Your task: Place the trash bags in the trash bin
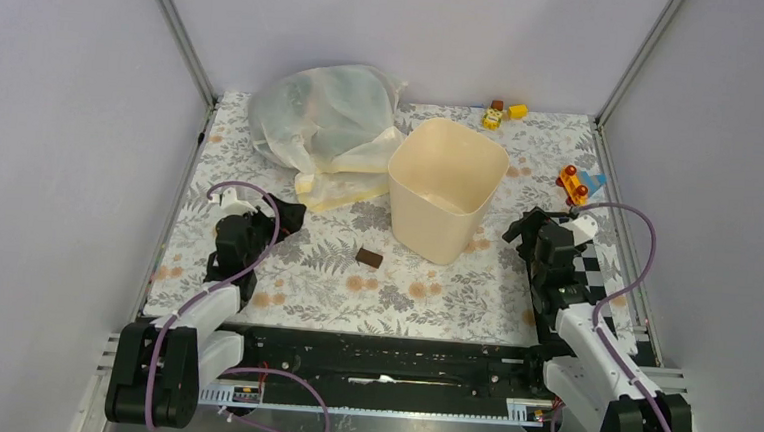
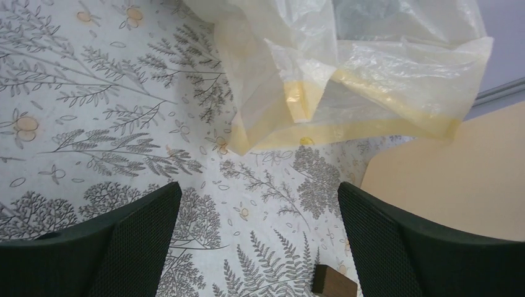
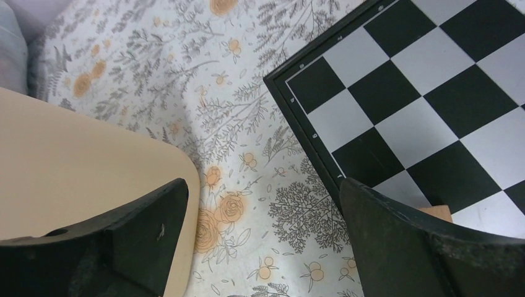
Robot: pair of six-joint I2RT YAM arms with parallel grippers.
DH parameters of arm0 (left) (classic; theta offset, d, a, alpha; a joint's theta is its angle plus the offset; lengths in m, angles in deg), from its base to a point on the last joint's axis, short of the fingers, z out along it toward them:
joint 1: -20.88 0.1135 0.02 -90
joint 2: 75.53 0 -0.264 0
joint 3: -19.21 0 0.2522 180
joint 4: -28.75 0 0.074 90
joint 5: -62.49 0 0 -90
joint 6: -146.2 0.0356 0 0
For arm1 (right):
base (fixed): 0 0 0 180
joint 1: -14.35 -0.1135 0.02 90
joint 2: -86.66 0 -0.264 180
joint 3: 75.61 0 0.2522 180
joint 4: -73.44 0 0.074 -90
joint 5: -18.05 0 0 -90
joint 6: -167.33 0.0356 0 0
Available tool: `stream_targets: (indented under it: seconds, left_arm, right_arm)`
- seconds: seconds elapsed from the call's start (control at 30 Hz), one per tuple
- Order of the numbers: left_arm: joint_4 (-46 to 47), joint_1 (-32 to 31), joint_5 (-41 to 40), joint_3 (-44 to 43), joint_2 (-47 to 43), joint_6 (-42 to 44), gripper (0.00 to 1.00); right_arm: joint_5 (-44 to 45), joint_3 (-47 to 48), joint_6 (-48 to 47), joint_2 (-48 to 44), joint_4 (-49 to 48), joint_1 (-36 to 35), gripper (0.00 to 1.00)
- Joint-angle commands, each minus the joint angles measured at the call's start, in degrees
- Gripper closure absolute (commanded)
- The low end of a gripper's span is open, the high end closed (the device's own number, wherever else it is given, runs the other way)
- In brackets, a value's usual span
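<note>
Bin of cream-beige plastic (image 1: 447,185), rounded-square mouth up, stands on the table (image 1: 433,299) between left hand (image 2: 259,242) and right hand (image 3: 263,242), both spread and empty.

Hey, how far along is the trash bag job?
Done: unclear. No dark trash bag shows on the table, and the trash bin looks pale inside. In hand: nothing; the left tool and right tool are open and empty. Left: cannot say; only the whitish bag lies outside the bin.
</note>
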Motion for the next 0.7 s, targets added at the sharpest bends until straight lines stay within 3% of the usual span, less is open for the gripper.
stream_targets:
  seconds: [0.0, 0.13, 0.4, 0.57, 0.67]
  left_arm:
    - [8.41, 0.12, 5.05, 1.05, -1.32, 0.88, 0.01]
    - [9.32, 0.13, 8.56, 0.29, 0.07, 1.77, 0.01]
    - [14.18, 0.12, 12.38, 1.68, 0.2, 2.44, 0.01]
    - [18.17, 0.13, 16.67, 1.38, 3.4, 2.94, 0.03]
    - [19.3, 0.13, 18.47, 0.8, 5.47, 3.31, 0.08]
  right_arm:
    - [3.46, 0.76, 1.65, -4.33, 1.95, -0.25, 0.0]
    - [4.88, 6.42, 2.28, -9.19, 15.56, -0.24, 0.0]
    - [-5.91, 27.77, -2.13, -12.17, 35.18, -0.25, 0.01]
    - [-14.1, 38.17, -5.32, -7.56, 39.82, -0.25, 0.11]
    - [-16.69, 41.52, -6.44, -3.03, 40.53, -0.33, 0.11]
